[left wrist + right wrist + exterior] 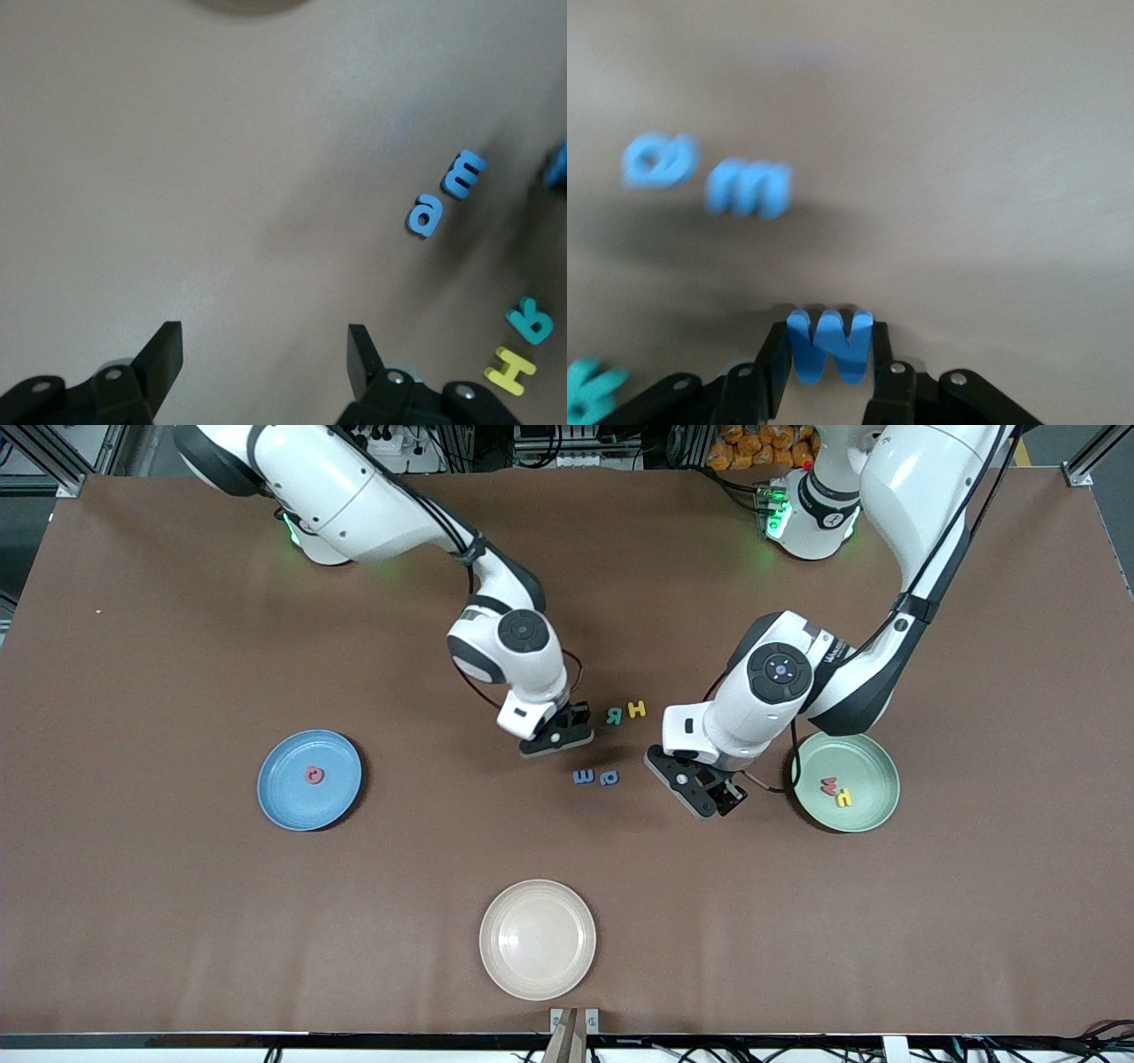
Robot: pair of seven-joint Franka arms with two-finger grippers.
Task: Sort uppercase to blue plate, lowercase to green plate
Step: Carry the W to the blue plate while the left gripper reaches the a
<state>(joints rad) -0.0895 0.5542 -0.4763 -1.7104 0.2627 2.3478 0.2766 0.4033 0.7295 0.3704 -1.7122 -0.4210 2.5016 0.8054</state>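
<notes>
My right gripper (558, 735) (830, 341) is shut on the blue W (830, 347), low over the table beside the teal R (613, 715) (589, 390) and yellow H (636, 709). The blue m (583, 777) (749, 188) and the blue rounded g-like letter (609, 778) (660, 161) lie nearer the front camera. My left gripper (713, 797) (266, 341) is open and empty, over bare table between these letters and the green plate (873, 762). That plate holds the red w (828, 786) and yellow h (844, 798). The blue plate (275, 797) holds the red G (314, 775).
A beige plate (538, 939) sits near the table's front edge, nearer the front camera than the letters. The left wrist view also shows the m (464, 174), the g-like letter (424, 215), the R (530, 320) and the H (510, 370).
</notes>
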